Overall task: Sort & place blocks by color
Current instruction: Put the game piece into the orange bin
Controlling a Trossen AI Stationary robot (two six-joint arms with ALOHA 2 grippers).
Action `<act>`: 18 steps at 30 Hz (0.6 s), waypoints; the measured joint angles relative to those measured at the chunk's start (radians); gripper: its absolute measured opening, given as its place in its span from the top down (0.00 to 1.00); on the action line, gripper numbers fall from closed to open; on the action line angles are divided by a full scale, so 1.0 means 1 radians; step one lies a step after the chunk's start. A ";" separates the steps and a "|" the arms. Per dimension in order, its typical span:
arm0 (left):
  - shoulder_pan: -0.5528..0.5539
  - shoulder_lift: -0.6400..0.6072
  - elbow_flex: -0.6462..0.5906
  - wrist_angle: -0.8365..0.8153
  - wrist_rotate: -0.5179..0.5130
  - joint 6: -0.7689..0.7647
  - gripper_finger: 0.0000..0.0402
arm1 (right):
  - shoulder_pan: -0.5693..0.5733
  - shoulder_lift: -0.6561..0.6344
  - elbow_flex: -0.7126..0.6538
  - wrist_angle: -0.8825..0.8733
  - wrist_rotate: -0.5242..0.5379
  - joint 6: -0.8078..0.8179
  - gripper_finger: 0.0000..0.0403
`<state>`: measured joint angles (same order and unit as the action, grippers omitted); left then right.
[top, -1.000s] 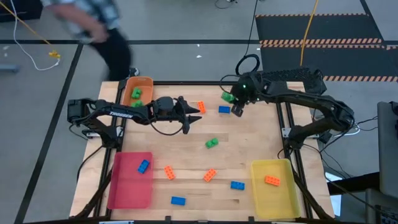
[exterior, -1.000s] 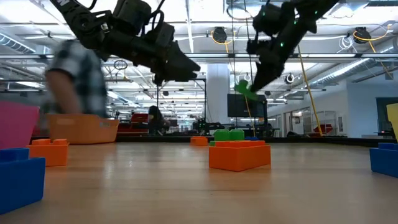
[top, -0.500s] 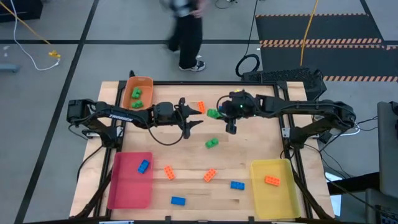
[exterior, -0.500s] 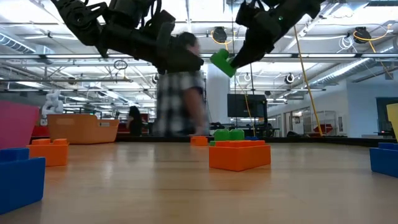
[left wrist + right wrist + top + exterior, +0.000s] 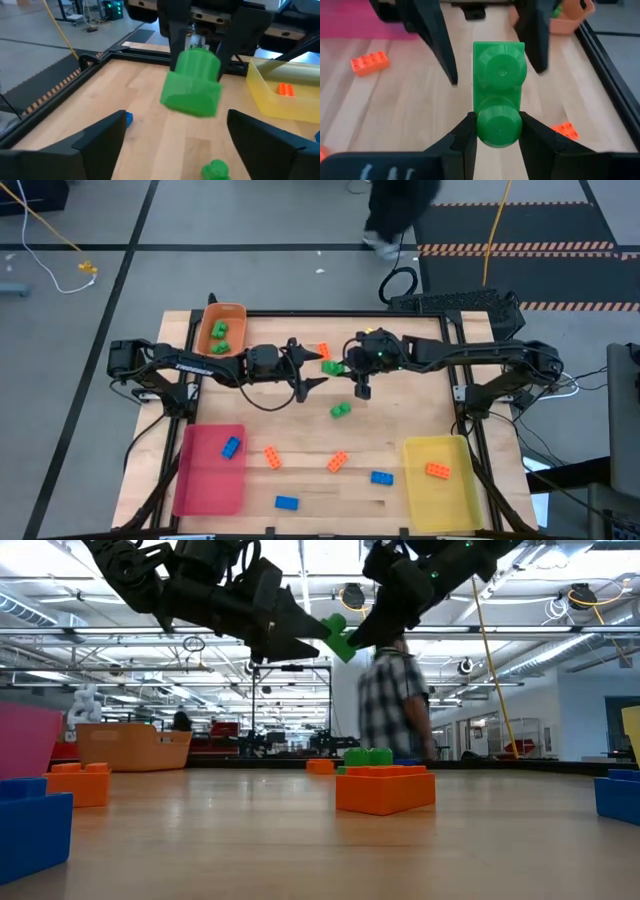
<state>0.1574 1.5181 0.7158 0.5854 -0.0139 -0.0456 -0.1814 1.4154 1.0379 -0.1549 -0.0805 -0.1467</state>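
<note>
A green two-stud block (image 5: 332, 367) hangs in the air above the far middle of the table, and my right gripper (image 5: 347, 369) is shut on it. My left gripper (image 5: 307, 365) faces it from the table's left with its jaws open. Its two fingers (image 5: 436, 40) stand on either side of the block's free end (image 5: 498, 55) without touching it. In the left wrist view the block (image 5: 192, 89) hangs between and beyond my own open fingers. Another green block (image 5: 340, 410) lies on the wood below. My right gripper pinches the green block between its two fingers at the end nearest the wrist (image 5: 498, 127), one finger on each long side. The fingers reach in from the table's right, slanting slightly down. The block is lifted clear of the table and sticks out toward my left gripper.
The orange tray (image 5: 235, 313) at the far left holds green blocks. The pink tray (image 5: 205, 480) holds a blue block, the yellow tray (image 5: 445, 495) an orange one. Loose orange (image 5: 337, 462) and blue (image 5: 381, 477) blocks lie toward the near edge. A person (image 5: 395, 215) walks beyond the far edge.
My right gripper has carried the green block from the far right toward the table's left, up to my left gripper, and has tipped more level. My left gripper has opened wide around the block's end. A person has walked from left to right behind the table.
</note>
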 joint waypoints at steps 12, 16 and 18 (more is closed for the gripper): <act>-0.001 0.000 0.000 0.005 0.014 -0.017 0.12 | 0.000 0.062 0.000 0.082 -0.007 -0.011 0.73; 0.000 0.000 0.000 -0.017 0.010 -0.016 0.19 | 0.000 0.061 0.000 0.077 -0.017 -0.016 0.73; 0.000 0.000 0.000 -0.017 0.010 -0.016 0.23 | 0.000 0.061 0.000 0.076 -0.028 -0.016 0.73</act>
<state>0.1574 1.5181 0.7158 0.5687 -0.0040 -0.0620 -0.1818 1.4765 1.0382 -0.0786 -0.1089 -0.1623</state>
